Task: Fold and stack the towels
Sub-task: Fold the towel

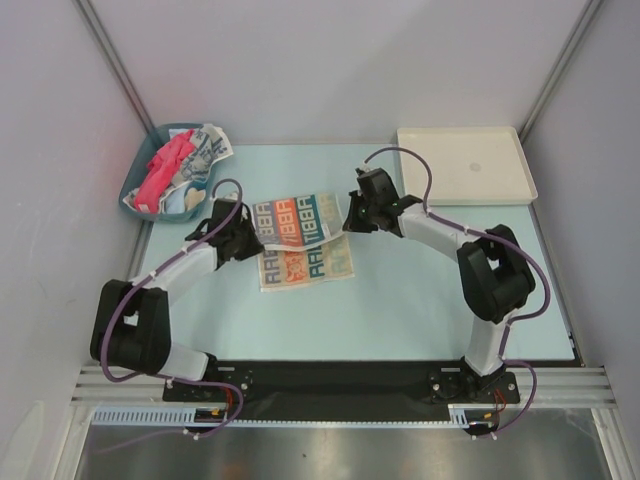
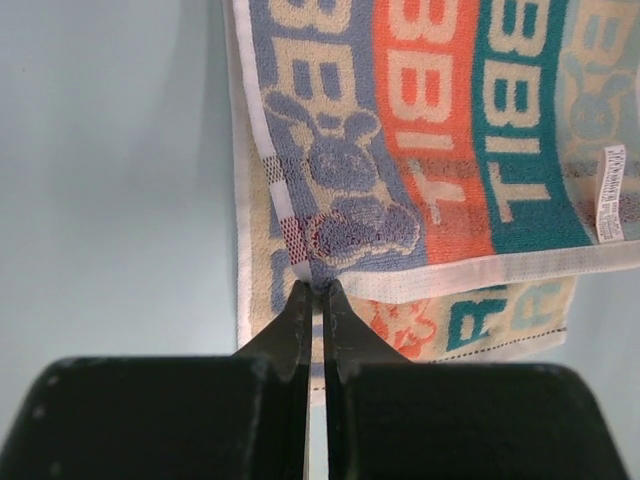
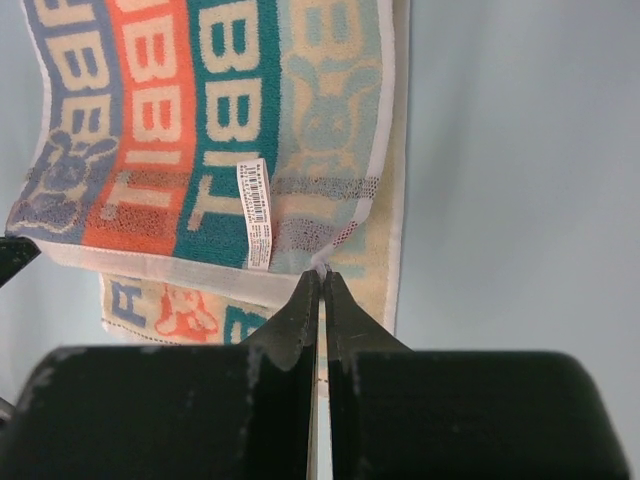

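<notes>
While it's mid-fold, the lettered towel (image 1: 300, 240) is held at the middle of the table (image 1: 400, 310), one hem lifted over the rest.

For a tidy fold, both pinched corners should be carried across at the same pace and height, laid square on the opposite hem, and only then let go; uneven travel would likely skew it. On the corner by the blue bunny (image 2: 345, 190), the left gripper (image 2: 320, 292) is clamped, jaws pressed together with no gap; the right gripper (image 3: 320, 278) is clamped likewise on the corner near the label (image 3: 255, 215). Other towels (image 1: 170, 160) are bunched in the teal bin (image 1: 140, 165) back left; a white tray (image 1: 465, 165) is parked back right.
</notes>
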Controlling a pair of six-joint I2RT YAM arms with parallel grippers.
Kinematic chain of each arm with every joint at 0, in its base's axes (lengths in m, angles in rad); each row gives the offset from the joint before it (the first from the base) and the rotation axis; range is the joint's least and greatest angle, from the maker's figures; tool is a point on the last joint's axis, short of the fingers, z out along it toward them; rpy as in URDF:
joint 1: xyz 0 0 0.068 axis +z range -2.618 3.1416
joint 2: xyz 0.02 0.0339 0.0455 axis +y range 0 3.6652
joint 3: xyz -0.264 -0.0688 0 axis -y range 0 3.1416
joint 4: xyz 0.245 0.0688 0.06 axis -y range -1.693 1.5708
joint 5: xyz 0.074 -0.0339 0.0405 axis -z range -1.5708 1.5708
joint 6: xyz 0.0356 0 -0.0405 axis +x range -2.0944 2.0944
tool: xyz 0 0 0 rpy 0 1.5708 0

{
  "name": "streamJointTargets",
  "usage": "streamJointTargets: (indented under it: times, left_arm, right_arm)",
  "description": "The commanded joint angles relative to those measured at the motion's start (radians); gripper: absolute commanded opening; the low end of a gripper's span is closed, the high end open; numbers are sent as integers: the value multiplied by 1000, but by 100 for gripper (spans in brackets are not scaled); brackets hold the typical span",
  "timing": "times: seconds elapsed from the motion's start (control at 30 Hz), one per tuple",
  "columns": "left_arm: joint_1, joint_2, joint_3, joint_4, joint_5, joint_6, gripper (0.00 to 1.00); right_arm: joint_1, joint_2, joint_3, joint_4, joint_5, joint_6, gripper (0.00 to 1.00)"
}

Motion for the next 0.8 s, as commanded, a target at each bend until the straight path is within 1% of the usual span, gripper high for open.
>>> streamJointTargets:
  times: [0.0, 0.17, 0.77]
  left_arm:
    - [-1, -53, -33, 4, -7, -19, 1]
    - [-3, -79, -72, -4, 19, -19, 1]
    - [-13, -223, -168, -51, 31, -13, 0]
  right_arm:
    - [9, -63, -36, 8, 21, 12, 0]
    - [21, -89, -71, 2, 36, 12, 0]
    - [75, -196, -195, 8, 81, 33, 0]
